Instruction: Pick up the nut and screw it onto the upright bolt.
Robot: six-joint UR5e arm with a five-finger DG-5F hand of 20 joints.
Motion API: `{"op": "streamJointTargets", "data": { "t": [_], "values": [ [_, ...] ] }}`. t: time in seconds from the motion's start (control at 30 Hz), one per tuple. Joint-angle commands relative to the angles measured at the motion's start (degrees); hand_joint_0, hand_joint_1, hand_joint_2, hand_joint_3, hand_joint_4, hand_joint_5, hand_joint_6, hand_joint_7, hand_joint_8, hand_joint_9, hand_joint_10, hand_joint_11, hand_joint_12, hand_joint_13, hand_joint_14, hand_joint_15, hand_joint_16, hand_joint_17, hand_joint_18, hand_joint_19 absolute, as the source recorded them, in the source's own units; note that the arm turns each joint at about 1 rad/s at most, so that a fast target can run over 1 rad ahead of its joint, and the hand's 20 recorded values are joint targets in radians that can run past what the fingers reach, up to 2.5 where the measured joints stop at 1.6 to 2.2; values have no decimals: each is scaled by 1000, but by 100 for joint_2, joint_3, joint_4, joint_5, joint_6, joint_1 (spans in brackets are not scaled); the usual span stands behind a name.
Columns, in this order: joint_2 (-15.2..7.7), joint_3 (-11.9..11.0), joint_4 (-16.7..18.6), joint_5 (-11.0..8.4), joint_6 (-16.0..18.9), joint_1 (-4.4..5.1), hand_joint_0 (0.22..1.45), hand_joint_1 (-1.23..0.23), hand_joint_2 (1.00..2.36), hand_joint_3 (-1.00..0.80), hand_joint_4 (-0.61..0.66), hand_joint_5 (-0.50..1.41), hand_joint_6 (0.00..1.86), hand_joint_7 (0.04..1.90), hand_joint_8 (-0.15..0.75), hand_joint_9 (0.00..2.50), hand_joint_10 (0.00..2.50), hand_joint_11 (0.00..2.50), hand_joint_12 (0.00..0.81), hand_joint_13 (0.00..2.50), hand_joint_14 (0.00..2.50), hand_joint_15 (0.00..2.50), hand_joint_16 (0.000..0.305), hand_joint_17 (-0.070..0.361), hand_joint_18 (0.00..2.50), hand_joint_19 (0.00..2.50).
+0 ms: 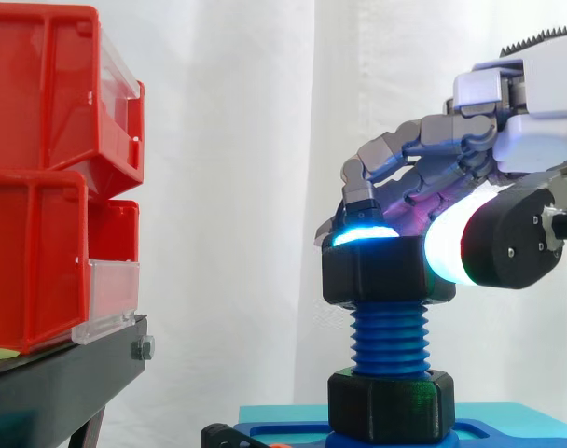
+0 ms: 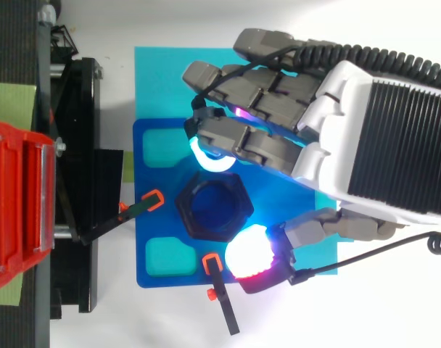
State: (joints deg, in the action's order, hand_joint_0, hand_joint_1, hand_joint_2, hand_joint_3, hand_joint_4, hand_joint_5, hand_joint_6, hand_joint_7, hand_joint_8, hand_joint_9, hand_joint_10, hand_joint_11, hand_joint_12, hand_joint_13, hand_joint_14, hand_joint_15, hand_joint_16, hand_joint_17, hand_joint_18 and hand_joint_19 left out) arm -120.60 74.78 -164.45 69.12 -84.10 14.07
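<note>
White curtain [image 1: 246, 187] behind; red bins [image 1: 41, 168] on a black stand [image 1: 50, 383] at the side view's left. Blue bolt [image 1: 390, 338] stood upright on a blue plate [image 2: 151, 217], with a second nut [image 1: 391, 403] seated at its foot. The black nut [image 1: 377, 271] sat on the bolt's top end, hole in line with the vertical shaft. Robot hand [image 1: 470, 140] reached in from the right and pinched the nut, a cyan fingertip [image 2: 209, 158] on one side and the white thumb pad [image 2: 247, 254] on the opposite side. Judged: threads barely engaged; next move a twist about the bolt's axis.
</note>
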Motion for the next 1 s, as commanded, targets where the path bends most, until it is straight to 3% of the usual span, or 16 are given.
{"op": "streamJointTargets", "data": {
  "t": [0.0, 0.97],
  "values": [
    [1, -42, -70, 4, -1, 8, 555, -579, 1007, -424, 331, -166, 586, 1230, 333, 529, 0, 0, 296, 740, 1, 31, 32, 71, 552, 18],
    [1, -16, -70, 110, -1, -53, 554, -578, 1008, -423, 324, -165, 578, 1239, 332, 532, 0, 0, 300, 746, 0, 36, 32, 72, 557, 20]
  ]
}}
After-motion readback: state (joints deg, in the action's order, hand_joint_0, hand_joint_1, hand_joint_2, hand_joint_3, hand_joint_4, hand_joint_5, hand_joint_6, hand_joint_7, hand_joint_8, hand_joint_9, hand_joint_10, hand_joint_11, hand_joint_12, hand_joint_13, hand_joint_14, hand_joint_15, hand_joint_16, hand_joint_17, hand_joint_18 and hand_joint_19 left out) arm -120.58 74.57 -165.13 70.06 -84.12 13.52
